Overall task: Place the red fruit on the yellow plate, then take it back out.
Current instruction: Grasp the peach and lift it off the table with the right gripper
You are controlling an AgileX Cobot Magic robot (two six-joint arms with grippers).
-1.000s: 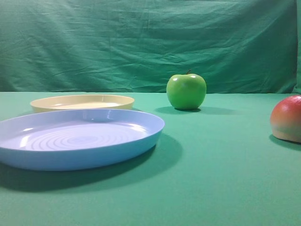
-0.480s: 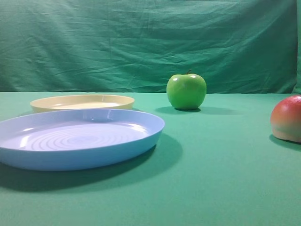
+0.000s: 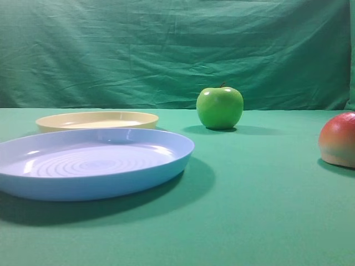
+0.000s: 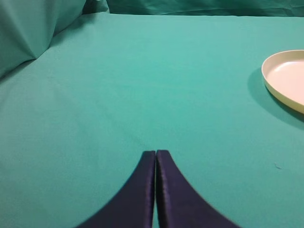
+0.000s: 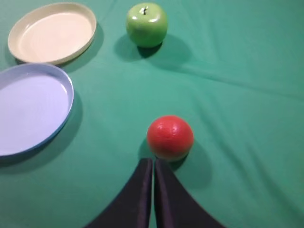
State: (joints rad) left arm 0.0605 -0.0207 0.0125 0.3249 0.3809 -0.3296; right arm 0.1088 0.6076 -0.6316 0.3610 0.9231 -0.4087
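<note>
No movement; both grippers (image 4: 156,154) (image 5: 153,161) closed.

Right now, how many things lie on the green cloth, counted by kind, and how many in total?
Plates: 2, the yellow plate and the light blue plate.
Fruits: 2, the red fruit and the green apple.
Total: 4 things.

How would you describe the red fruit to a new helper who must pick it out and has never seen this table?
On the green cloth, look to the right, away from the two plates. The red fruit sits alone just ahead of the right gripper. It is round and red, paling to cream at its base, unlike the glossy green apple farther back.
</note>
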